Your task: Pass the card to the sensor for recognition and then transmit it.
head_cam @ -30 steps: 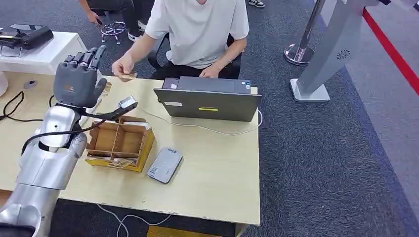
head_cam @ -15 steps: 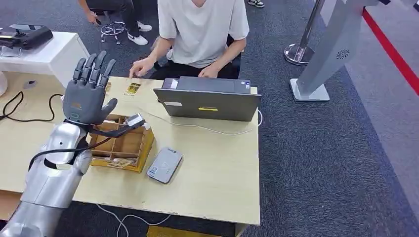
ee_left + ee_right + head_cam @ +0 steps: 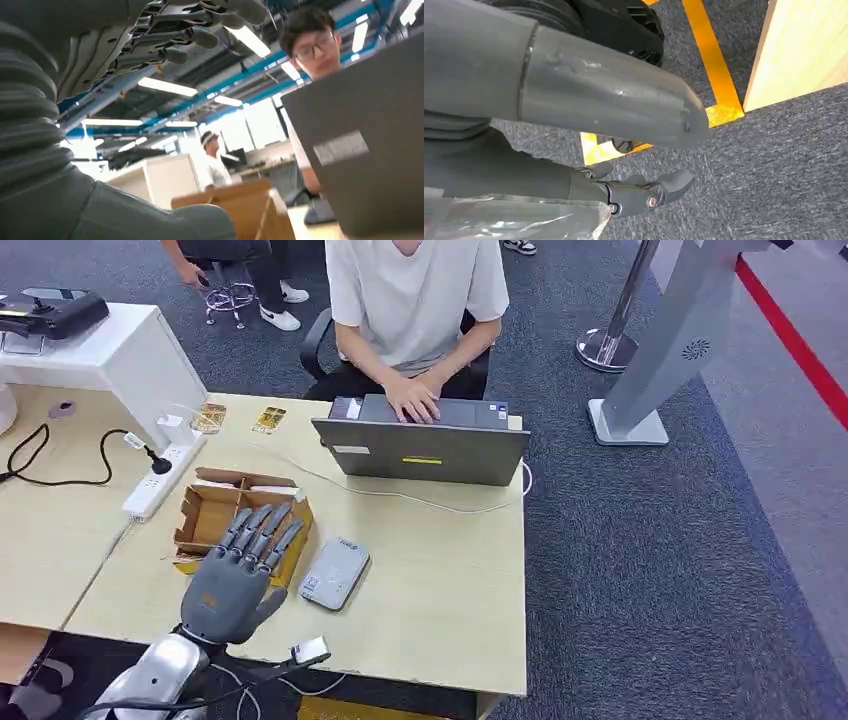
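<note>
My left hand hovers flat at the table's near edge, fingers apart, empty, tips over the box. Reader just beside. Two cards lie at the far edge; reaching could snag the cable. Right hand: I cannot tell.

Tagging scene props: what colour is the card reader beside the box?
Light grey card reader, small label at one end; the head view shows it best.
</note>
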Tool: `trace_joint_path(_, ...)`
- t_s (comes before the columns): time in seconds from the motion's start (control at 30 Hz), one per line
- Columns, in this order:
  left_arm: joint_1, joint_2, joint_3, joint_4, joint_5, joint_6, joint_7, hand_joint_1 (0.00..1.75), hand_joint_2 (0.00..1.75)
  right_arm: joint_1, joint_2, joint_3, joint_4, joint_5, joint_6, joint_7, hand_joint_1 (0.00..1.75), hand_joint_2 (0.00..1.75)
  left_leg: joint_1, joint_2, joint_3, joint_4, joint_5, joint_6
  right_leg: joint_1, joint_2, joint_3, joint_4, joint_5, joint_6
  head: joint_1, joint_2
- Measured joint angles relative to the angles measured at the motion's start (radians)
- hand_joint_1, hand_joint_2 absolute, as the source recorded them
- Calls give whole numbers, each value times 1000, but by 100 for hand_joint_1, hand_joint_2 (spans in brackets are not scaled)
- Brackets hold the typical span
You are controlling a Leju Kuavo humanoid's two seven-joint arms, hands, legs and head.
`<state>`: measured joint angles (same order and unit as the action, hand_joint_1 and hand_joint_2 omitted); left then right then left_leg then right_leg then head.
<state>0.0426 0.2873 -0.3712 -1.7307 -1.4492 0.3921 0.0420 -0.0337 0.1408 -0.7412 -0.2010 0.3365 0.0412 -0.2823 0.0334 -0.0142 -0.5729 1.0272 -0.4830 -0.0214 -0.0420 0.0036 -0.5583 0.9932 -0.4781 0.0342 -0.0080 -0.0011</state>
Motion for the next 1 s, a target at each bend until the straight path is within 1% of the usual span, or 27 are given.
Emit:
trace_joint_path(0.07, 5, 0, 4, 12, 17, -36, 3, 0, 175, 0, 0, -3, 0, 6, 0, 0, 0, 0, 0, 0, 0, 0, 1, 0, 0, 0, 0, 0, 1, 0, 0, 0)
trace_joint_path(0.1, 6, 0, 8, 21, 16, -42, 12, 0, 175, 0, 0, -4, 0, 10, 0, 0, 0, 0, 0, 0, 0, 0, 1, 1, 0, 0, 0, 0, 1, 0, 0, 0)
trace_joint_path(0.23, -4, 0, 45, 72, 13, -42, 40, 0, 175, 0, 1, -6, 0, 24, 0, 5, 0, 0, 0, 0, 0, 0, 1, 0, 0, 0, 0, 0, 1, 0, 0, 0)
trace_joint_path(0.37, -24, -2, 92, 126, 19, -42, 46, 0, 175, 0, 1, -6, 0, 36, 0, 10, 0, 0, 0, 0, 0, 0, 2, 0, 0, 0, 0, 0, 1, 0, 0, 0)
trace_joint_path(0.47, -30, -2, 109, 147, 19, -42, 47, 0, 175, 0, 1, -6, 0, 37, 0, 10, 0, 0, 0, 0, 0, 0, 2, 0, 0, 0, 0, 0, 1, 0, 0, 0)
trace_joint_path(0.57, -31, -2, 116, 164, 18, -35, 49, 0, 175, 0, 2, -6, 0, 40, 0, 12, 0, 0, 0, 0, 0, 0, 2, 0, 0, 0, 0, 0, 1, 0, 0, 0)
trace_joint_path(0.77, -41, -5, 166, 210, 30, -2, 43, 0, 175, -1, 2, -6, 0, 55, -2, 18, 0, 0, 0, 0, 0, 0, 2, 0, 0, 0, 0, 0, 1, 0, 0, 0)
trace_joint_path(1.0, -47, -10, 188, 240, 32, 5, 39, 0, 175, -1, 2, -6, 0, 59, -2, 18, 0, 0, 0, 0, 0, 0, 2, 0, 0, 0, 0, 0, 1, 0, 0, 0)
